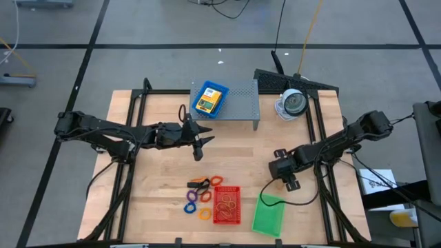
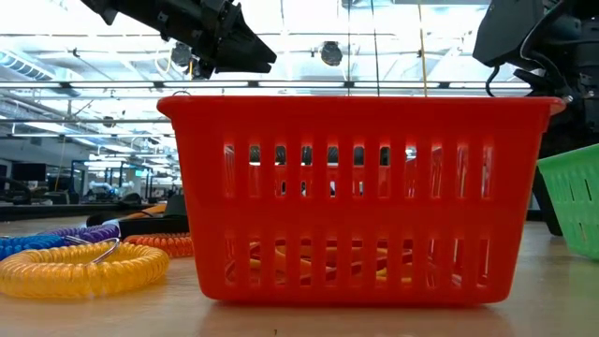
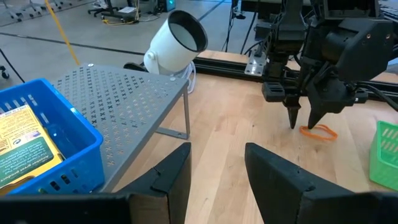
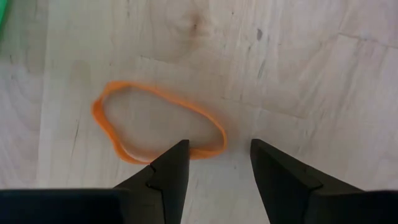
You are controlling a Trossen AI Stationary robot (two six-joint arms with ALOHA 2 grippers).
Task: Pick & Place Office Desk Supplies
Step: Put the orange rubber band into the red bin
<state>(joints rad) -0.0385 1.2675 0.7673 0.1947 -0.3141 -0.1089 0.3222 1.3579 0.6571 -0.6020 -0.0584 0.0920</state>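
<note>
An orange rubber band (image 4: 155, 127) lies flat on the wooden table near the green tray (image 1: 269, 215). My right gripper (image 4: 214, 158) stands open just over it, pointing down, also seen as my right gripper (image 3: 303, 121) in the left wrist view. My left gripper (image 1: 200, 143) hangs open and empty in the air at mid-table, near the grey shelf (image 1: 234, 103). A blue tray (image 1: 210, 98) with a yellow-and-green crayon box (image 3: 18, 149) sits on that shelf. The red tray (image 1: 226, 204) holds rubber bands. Several coloured rings (image 1: 200, 196) lie to its left. My right gripper comes at the rubber band from above, fingers pointing down. One fingertip (image 4: 176, 155) stands over the band's near edge (image 4: 202, 151) and the other stands outside the loop. Whether the tip touches the band, I cannot tell. The band lies flat on the table.
A round white-and-grey device (image 1: 293, 103) stands at the back right beside the shelf. In the low view the red tray (image 2: 360, 197) fills the middle, with a yellow ring (image 2: 84, 267) to its left and the green tray (image 2: 571, 197) to its right.
</note>
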